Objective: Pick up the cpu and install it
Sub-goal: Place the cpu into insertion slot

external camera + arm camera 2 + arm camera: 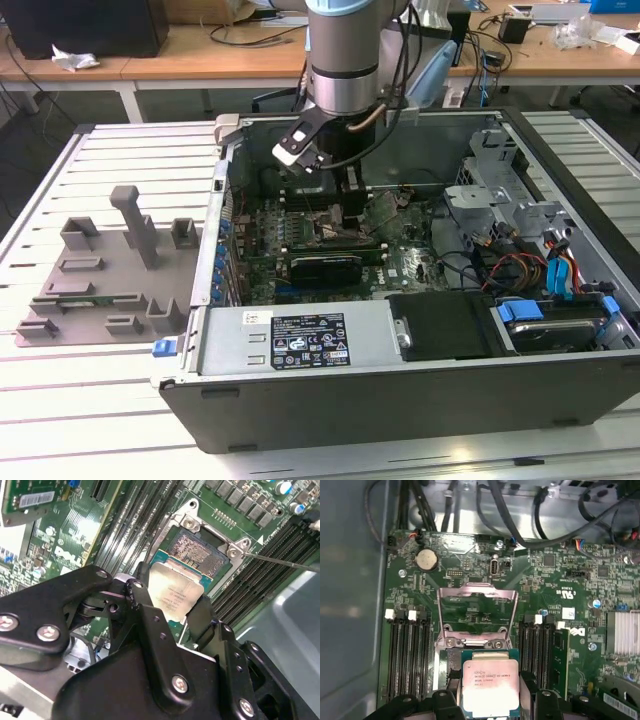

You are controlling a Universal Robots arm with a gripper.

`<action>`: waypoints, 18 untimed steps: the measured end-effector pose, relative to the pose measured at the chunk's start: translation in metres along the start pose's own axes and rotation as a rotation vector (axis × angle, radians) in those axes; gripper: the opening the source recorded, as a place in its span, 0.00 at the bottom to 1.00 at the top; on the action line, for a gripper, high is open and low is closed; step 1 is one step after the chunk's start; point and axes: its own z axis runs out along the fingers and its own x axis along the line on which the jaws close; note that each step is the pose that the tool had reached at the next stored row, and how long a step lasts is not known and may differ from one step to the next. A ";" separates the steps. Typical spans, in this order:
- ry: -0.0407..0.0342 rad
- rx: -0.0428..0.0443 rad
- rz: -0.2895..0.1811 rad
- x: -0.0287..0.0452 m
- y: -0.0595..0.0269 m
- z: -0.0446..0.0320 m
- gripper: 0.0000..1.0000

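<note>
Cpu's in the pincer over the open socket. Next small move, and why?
Probably nudge the cpu toward the socket's pin field before lowering: in the second wrist view the pincer grips it by two edges, bare pins show past its far edge, and in the first wrist view the load frame stands open.

Electronics lab – open computer case (pixel 400 400), slatted table (pixel 110 150), cable-strewn desks (pixel 200 62) behind

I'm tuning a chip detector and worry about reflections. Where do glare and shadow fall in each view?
Second wrist view: the cpu gleams pale on top, almost washed out. First wrist view: the cpu is evenly lit, while glare streaks the motherboard near the coin cell. Exterior view: the case interior beneath the arm lies dim.
</note>
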 end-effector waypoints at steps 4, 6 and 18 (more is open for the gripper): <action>-0.0006 0.0007 0.014 0.0038 -0.0007 0.0032 0.55; -0.0007 0.0006 0.013 0.0048 -0.0046 0.0044 0.55; -0.0145 0.0013 0.012 0.0104 -0.0082 0.0202 0.55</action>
